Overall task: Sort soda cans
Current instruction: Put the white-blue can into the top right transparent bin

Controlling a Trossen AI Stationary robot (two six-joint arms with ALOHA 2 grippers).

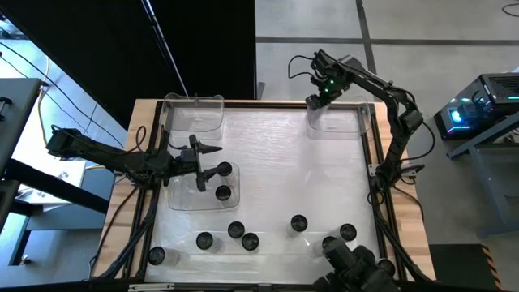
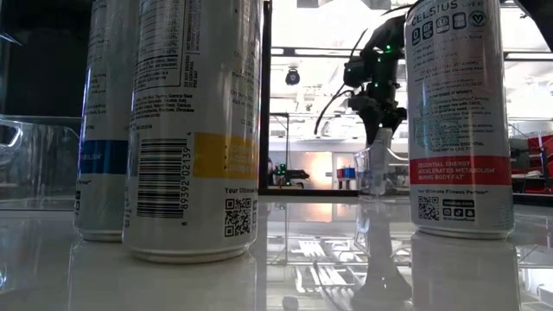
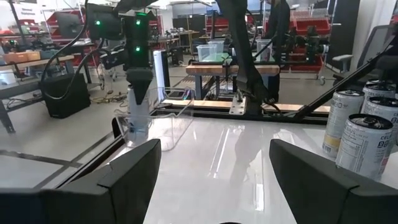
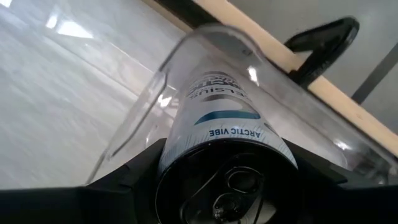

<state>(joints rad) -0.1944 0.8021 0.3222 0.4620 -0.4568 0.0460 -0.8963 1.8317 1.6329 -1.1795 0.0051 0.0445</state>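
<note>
High view, right gripper: hanging over the clear tray at the table's far right corner.
Right wrist view, right gripper: its fingers are clamping the sides of a can labelled Arctic Vibe, dark pull-tab top facing the camera, the can's body reaching down between the tray's clear walls.
Low view, right gripper: showing far across the table, hanging above that tray.
High view, left gripper: held high over the table's left side, at the far edge of the middle-left tray.
Left wrist view, left gripper: its two dark fingers are standing wide apart with bare white table between them, holding nothing.
Cans in the middle-left tray: two.
Cans along the table's near edge: about eight dark tops are showing; one or two are partly hidden behind the dark camera mount.
Clear trays: three, the third sitting at the far left.
Low view, near cans: three are standing close to the lens.
</note>
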